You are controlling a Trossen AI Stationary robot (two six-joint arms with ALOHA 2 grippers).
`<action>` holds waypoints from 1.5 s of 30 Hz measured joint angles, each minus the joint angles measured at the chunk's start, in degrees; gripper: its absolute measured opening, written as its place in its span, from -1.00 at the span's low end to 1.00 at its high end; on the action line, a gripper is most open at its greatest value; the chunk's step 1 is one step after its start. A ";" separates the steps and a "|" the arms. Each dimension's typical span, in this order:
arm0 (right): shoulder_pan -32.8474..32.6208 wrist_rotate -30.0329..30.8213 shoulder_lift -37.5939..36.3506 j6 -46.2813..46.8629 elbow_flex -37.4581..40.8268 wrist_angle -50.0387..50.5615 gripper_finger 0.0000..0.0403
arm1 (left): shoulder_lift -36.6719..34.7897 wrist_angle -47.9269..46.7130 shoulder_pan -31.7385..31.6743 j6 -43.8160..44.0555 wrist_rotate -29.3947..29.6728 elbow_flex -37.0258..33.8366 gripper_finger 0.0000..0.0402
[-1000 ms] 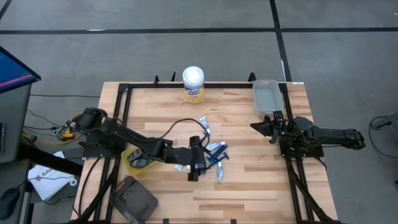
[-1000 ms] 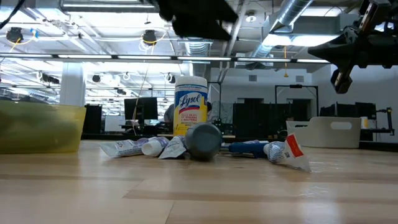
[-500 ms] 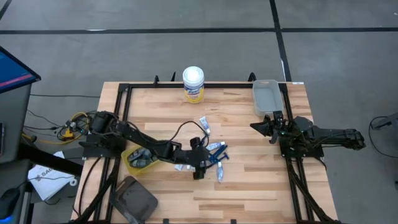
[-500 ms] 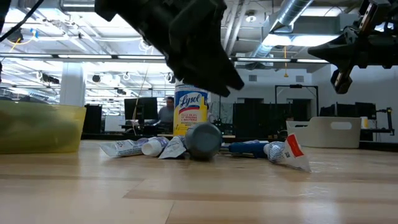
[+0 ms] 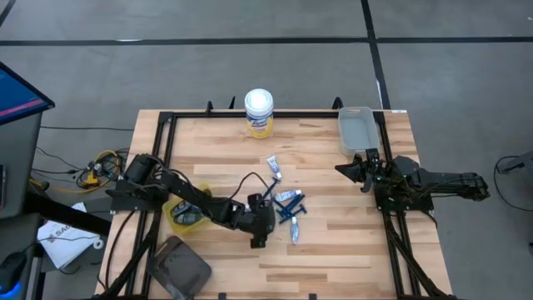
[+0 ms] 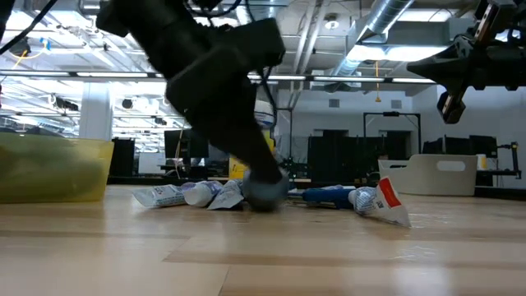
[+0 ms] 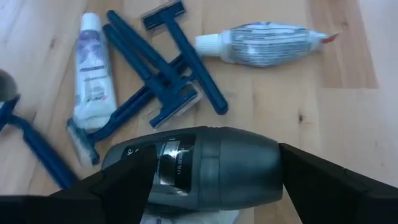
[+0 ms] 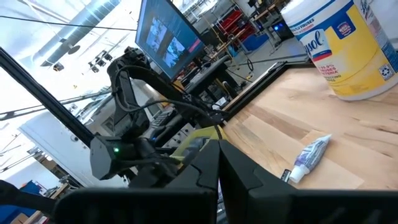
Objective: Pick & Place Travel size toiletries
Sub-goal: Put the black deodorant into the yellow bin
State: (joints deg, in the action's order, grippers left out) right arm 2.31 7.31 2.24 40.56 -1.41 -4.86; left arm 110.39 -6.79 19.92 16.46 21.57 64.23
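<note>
One "Lysol" canister label.

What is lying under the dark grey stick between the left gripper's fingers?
Under the dark grey stick a white tube's edge shows; the rest is covered. The left gripper straddles the stick.

In the low view the left arm covers most of the canister and the top of the grey stick. The left wrist view crops a blue razor at the frame's side. The yellow bin's contents are too small to identify.
</note>
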 joint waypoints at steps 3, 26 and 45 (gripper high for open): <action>0.00 0.02 0.00 0.00 0.02 -0.03 -1.00 | 0.19 -1.54 -0.02 1.95 0.42 0.15 0.61; -0.01 0.00 0.00 0.00 0.07 0.16 -1.00 | -8.74 -8.57 -0.32 18.42 4.45 -0.09 0.61; -0.01 0.00 0.00 0.00 0.07 0.17 -1.00 | -7.71 -3.48 -6.37 40.57 -14.82 -0.08 0.61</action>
State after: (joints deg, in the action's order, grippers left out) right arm 2.30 7.31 2.24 40.56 -1.34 -4.70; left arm 102.68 -10.27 13.56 57.03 6.74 64.15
